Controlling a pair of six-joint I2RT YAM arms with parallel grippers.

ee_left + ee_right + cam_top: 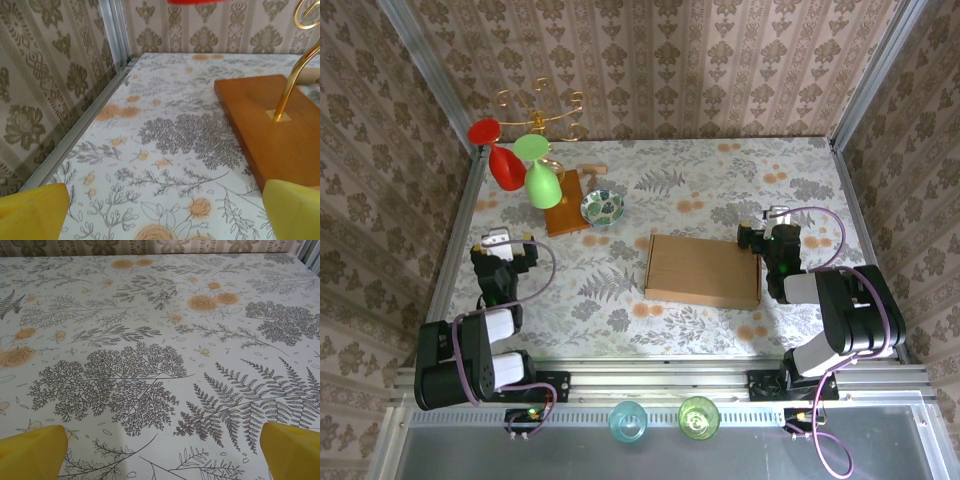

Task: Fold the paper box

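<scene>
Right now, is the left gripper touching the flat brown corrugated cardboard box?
Apart. The top view shows the left gripper well to the left of the flat brown cardboard box, with bare floral tablecloth between them.

Eight objects and two tools, by kind.
One paper box (703, 270), one wooden board (566, 210), one gold rack (542, 108), one patterned bowl (603, 208); two stemmed glasses, a red glass (498, 155) and a green glass (540, 172); two tumblers, a blue tumbler (628, 422) and a green tumbler (698, 417); a left tool (505, 243) and a right tool (772, 222).
</scene>
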